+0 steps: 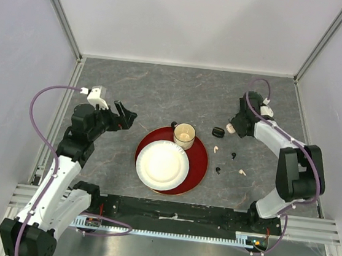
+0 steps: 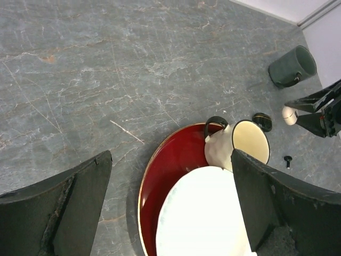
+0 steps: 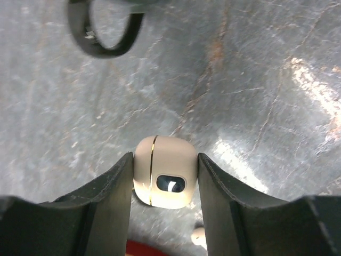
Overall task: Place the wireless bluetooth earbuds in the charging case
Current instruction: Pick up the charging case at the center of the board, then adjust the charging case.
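The right end effector [image 1: 231, 128] gripped the cream charging case [image 3: 164, 178] over the worktop [image 1: 162, 96]. Beside the red tray's [image 1: 199, 159] right rim lay white earbuds [image 1: 216, 149] and black earbuds [image 1: 218, 170]. The left end effector [image 1: 124, 118] stood open.

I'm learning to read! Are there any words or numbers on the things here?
None: no word, number or brand can be read in any view.
The white case in the right pincer shows only a dark oval with a small white mark, not a letter.
The cup, plate and tray show no print.
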